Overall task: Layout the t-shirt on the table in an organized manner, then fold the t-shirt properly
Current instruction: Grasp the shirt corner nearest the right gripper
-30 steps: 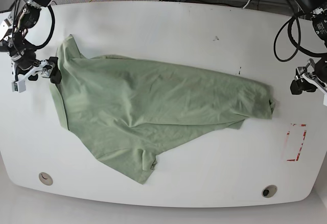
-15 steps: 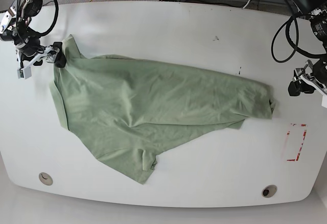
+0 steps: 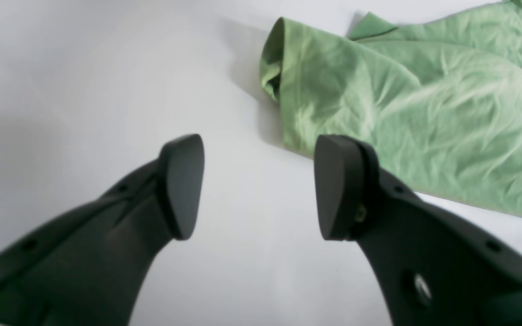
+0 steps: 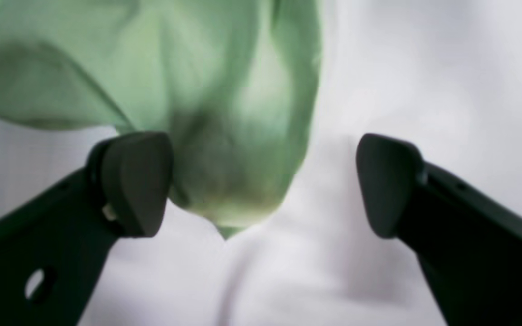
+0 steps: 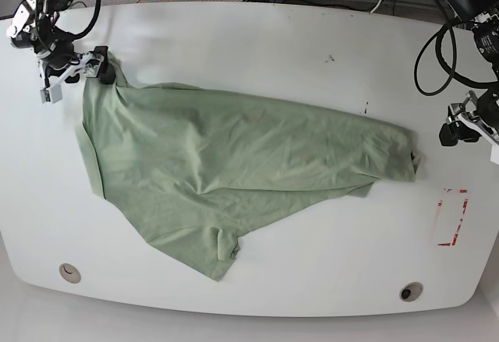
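T-shirt (image 5: 234, 171) spread rumpled across the table (image 5: 265, 54).
Both hands are held released: the right hand (image 4: 261, 181) at its pointed corner, the left hand (image 3: 258, 185) beside its opposite end.

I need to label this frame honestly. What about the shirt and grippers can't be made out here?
- Neck label of the t-shirt: hidden by folded fabric, base view.
- Right gripper: right wrist view too blurred to tell whether the left finger touches cloth.
- Left gripper: height above the table unclear.

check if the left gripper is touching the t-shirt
Apart. The left wrist view shows the left gripper open over bare table, with white surface between its fingers and the t-shirt.
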{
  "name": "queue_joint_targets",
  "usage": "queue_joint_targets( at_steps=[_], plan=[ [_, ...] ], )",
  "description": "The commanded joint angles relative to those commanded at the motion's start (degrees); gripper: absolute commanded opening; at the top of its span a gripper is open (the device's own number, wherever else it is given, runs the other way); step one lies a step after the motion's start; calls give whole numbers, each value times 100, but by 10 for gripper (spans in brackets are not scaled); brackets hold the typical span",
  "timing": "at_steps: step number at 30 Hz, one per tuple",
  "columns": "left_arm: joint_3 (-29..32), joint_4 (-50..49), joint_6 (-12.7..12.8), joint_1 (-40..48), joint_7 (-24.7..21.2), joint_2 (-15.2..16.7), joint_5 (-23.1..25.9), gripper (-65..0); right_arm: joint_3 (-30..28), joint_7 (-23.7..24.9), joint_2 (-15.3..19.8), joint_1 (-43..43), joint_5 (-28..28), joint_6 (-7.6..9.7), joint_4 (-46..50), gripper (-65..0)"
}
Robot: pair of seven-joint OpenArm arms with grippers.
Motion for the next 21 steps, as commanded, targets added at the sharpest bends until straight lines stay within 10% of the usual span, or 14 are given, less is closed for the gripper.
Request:
queue_joint_targets(
  at_steps=[8, 21],
  plan=[
    [0, -9, 0, 0, 0, 0, 18, -290, 0, 0, -149, -97, 0, 0, 9, -79],
    [0, -26, 0, -18, 0, 35, -9, -289, -9, 0, -141, -9, 0, 0, 35, -650]
  ],
)
